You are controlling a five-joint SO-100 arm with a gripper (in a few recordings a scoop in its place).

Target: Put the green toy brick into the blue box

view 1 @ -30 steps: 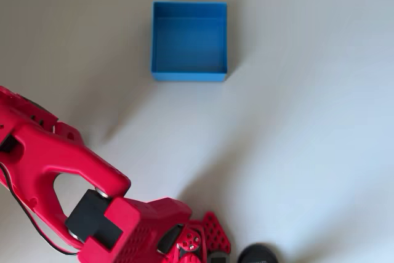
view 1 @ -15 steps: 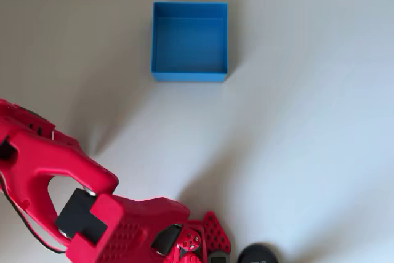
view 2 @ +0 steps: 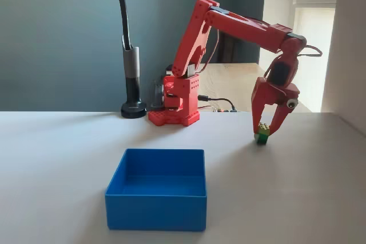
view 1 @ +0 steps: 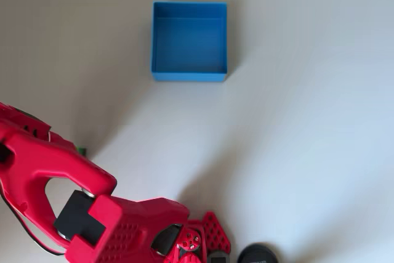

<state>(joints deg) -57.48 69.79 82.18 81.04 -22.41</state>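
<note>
Tabletop fixed view shows fingers (view 2: 265,132) straddling green toy brick (view 2: 262,134).

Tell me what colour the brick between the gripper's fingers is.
Lime green on top with a darker green side; the green toy brick shows best in the fixed view.

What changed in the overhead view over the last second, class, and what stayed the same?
The red arm swung toward the lower left of the overhead view, uncovering a green sliver of the green toy brick beside it. The blue box and the table stayed put.
</note>
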